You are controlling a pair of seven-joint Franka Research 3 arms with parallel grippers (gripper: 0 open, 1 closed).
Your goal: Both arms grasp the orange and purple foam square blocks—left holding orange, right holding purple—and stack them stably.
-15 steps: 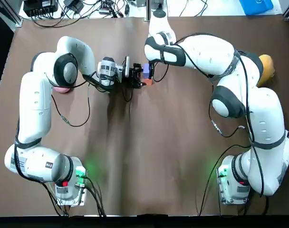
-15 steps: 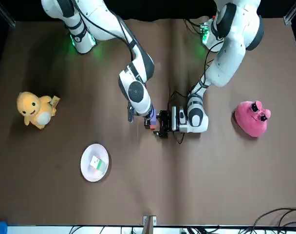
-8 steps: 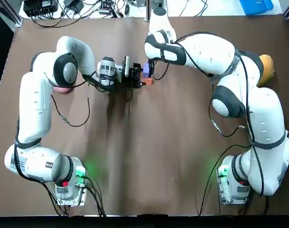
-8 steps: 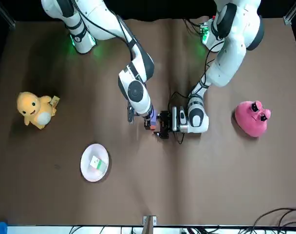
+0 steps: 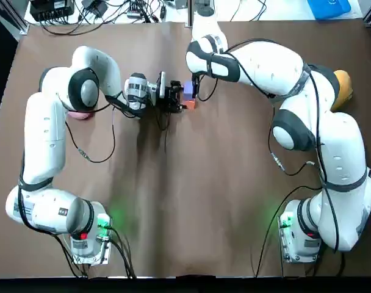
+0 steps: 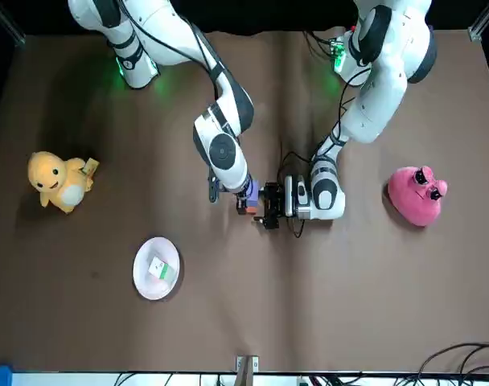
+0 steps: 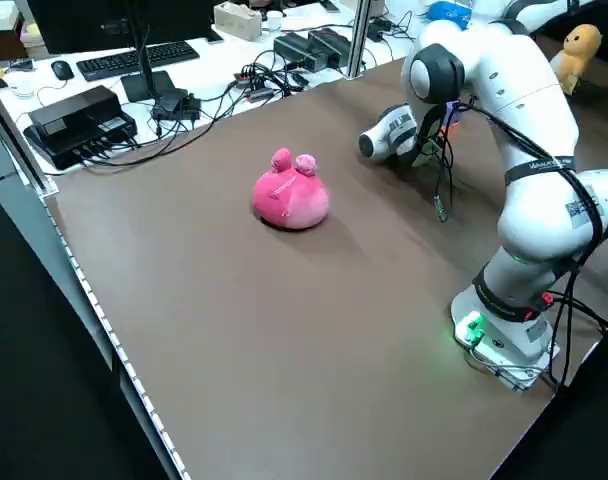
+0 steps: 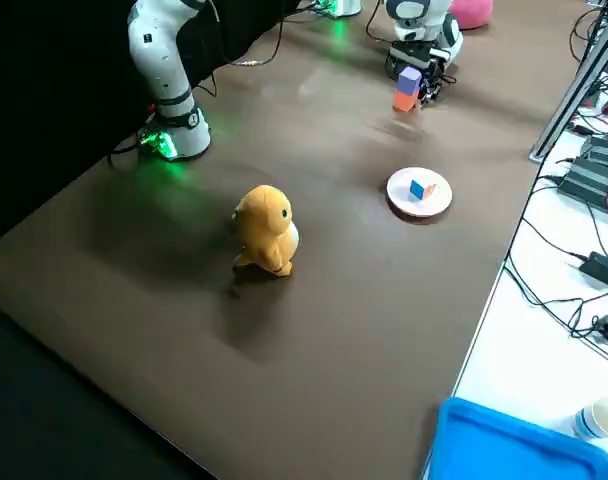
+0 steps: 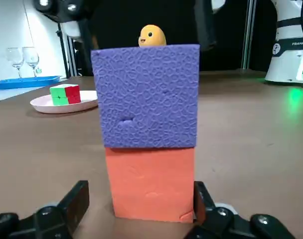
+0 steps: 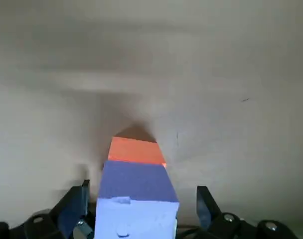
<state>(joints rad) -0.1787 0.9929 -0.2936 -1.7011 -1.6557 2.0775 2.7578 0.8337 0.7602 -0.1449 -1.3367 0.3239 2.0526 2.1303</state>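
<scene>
Two-finger left gripper (image 9: 140,191): lay on its side, jaws spread around the orange foam square block (image 9: 150,181), one finger clear of it.
Base tier: orange block stood on the brown table (image 5: 191,183), far centre.
Top tier: purple foam square block (image 9: 146,94) sat squarely on it.
Overhead: right gripper (image 10: 141,189), jaws apart and clear of purple, had risen slightly.
Meaning: stack released; likely only retreat remained.

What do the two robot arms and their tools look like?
The left arm and right arm are glossy white, with rounded segments, dark joint rings and loose black cables. A green light glows at each base. The left tool and right tool are black, each with two short fingers.
</scene>
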